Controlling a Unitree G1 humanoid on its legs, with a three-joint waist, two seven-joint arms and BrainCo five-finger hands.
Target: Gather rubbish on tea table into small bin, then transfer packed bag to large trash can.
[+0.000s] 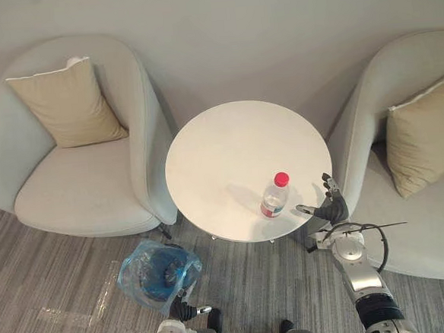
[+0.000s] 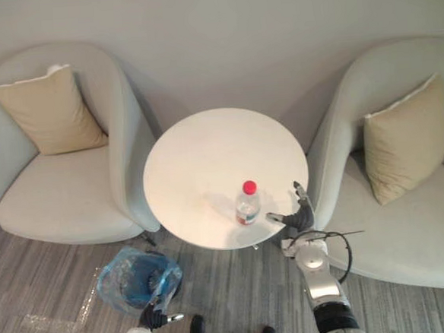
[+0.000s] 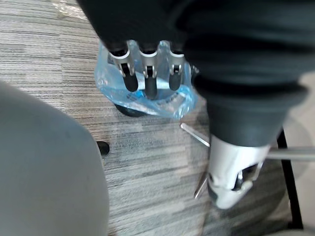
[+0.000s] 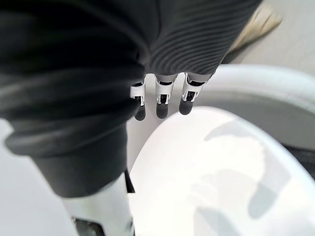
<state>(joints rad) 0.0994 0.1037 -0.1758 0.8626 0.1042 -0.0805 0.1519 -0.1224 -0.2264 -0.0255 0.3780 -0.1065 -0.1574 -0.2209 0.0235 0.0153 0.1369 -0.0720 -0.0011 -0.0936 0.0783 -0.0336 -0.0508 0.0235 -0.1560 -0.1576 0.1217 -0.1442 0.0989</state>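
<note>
Low on the round tea table [image 1: 235,143], at 5 o'clock and close to its rim, stands a clear plastic bottle [image 1: 274,197] with a red cap and a red-and-white label, upright. The right hand [image 1: 331,204] hovers just off the rim at 4 o'clock, fingers spread, thumb towards the bottle, holding nothing. Armchairs [image 1: 78,184] [image 1: 416,221] crowd the table at 9 and 3 o'clock. Grey carpet [image 1: 253,286] lies open at 6 o'clock. The small bin [image 1: 157,270], lined with a blue bag, sits at 7 o'clock; the left hand [image 3: 146,69] hangs above it, fingers relaxed, holding nothing
</note>
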